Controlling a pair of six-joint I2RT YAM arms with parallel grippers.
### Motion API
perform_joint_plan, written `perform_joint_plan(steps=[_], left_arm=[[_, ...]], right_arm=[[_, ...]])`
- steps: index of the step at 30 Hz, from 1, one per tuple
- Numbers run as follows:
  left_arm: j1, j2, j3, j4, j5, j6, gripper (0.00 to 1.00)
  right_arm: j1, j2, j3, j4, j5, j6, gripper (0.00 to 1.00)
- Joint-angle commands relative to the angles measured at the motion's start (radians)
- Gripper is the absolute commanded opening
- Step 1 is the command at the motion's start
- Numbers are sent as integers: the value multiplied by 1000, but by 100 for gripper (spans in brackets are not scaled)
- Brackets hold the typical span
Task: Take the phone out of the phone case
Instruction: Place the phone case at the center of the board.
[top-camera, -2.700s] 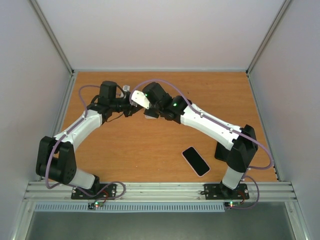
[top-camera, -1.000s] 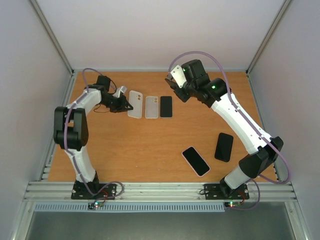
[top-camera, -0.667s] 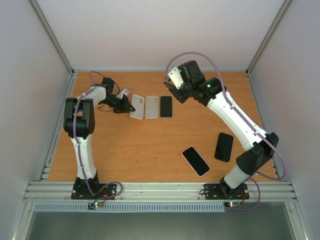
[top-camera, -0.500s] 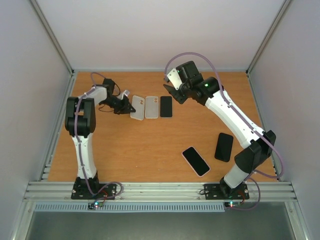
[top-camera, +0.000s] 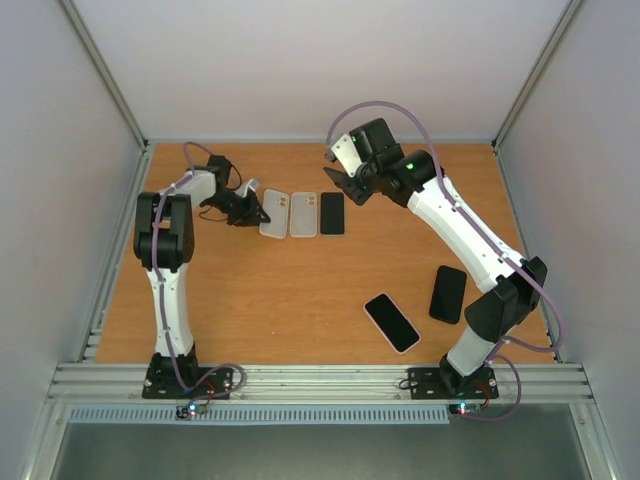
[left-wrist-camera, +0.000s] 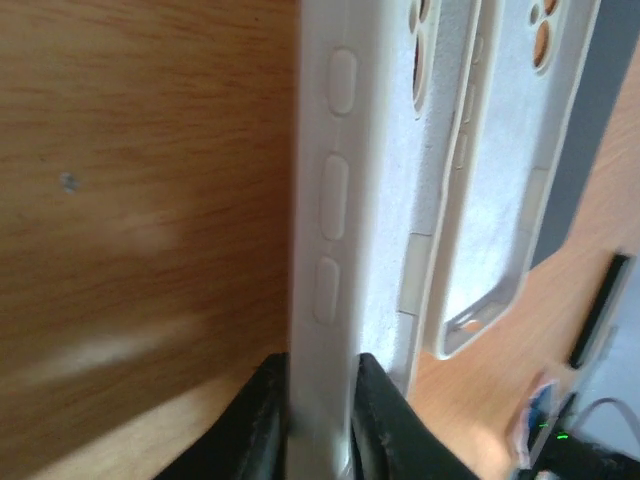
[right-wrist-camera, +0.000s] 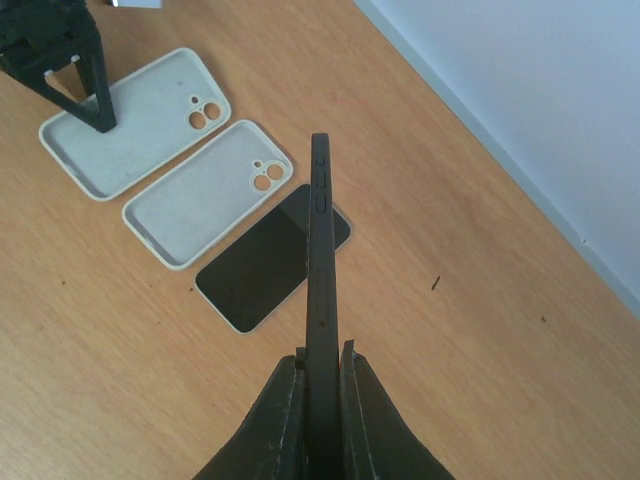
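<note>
My left gripper (top-camera: 254, 212) is shut on the left side wall of an empty white phone case (top-camera: 272, 213) that lies open side up on the table. In the left wrist view the black fingers (left-wrist-camera: 262, 420) pinch that wall of the case (left-wrist-camera: 325, 190). My right gripper (top-camera: 342, 188) hovers at the back centre, shut on a black phone (right-wrist-camera: 320, 260) held on edge above the table. The right gripper (right-wrist-camera: 320, 358) grips the phone's lower end.
A second empty white case (top-camera: 303, 214) and a black phone (top-camera: 332, 213) lie in a row right of the held case. Two more phones (top-camera: 391, 322) (top-camera: 448, 294) lie at the front right. The table (top-camera: 260, 290) has grey walls on three sides.
Both grippers met mid-table earlier; they now stand apart, case down with the left, phone up with the right. Over the last second the right gripper drifted slightly left.
</note>
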Motion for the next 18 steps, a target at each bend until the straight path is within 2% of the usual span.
perform_joint_plan(steps=[1, 5, 8, 10, 14, 18], left_arm=[[6, 13, 6, -1, -92, -16, 23], [7, -25, -20, 7, -139, -35, 38], [7, -62, -31, 20, -208, -46, 43], [6, -106, -53, 40, -256, -54, 60], [7, -212, -95, 53, -310, -61, 63], [7, -333, -105, 34, -295, -63, 67]], right_arm=[[-4, 0, 41, 20, -9, 15, 1], [-5, -2, 45, 20, -15, 15, 1], [-4, -2, 58, 10, -25, 20, 1], [-4, -1, 76, -1, -37, 21, 1], [-4, -17, 89, 0, -39, 12, 1], [-3, -42, 81, 6, -44, 9, 1]])
